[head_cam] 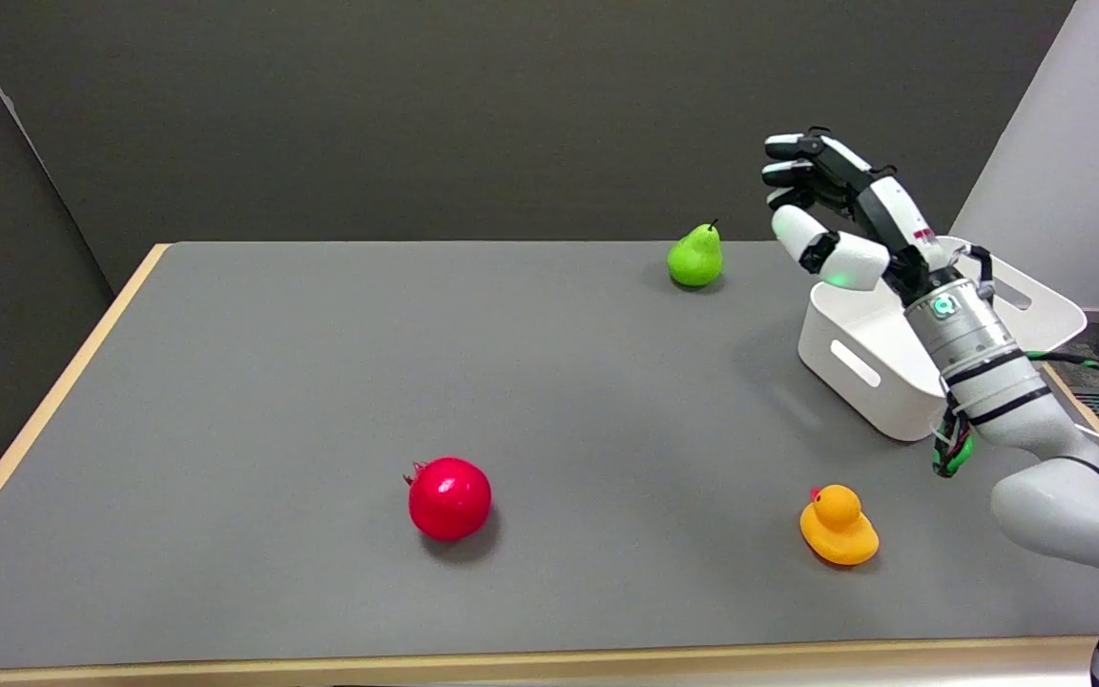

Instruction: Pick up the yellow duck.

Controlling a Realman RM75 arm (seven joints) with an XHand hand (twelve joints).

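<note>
Right hand (836,215) raised in the air above the far right of the table (225,401), over the near-left corner of the one white bin (879,367), fingers (791,146) spread apart and lightly curved, holding nothing and touching nothing. One yellow duck (838,526) sitting upright near the front right of the table, well apart from the hand. Further out, one red pomegranate (449,499) to the left of the duck and one green pear (695,256) near the far edge, left of the bin.
</note>
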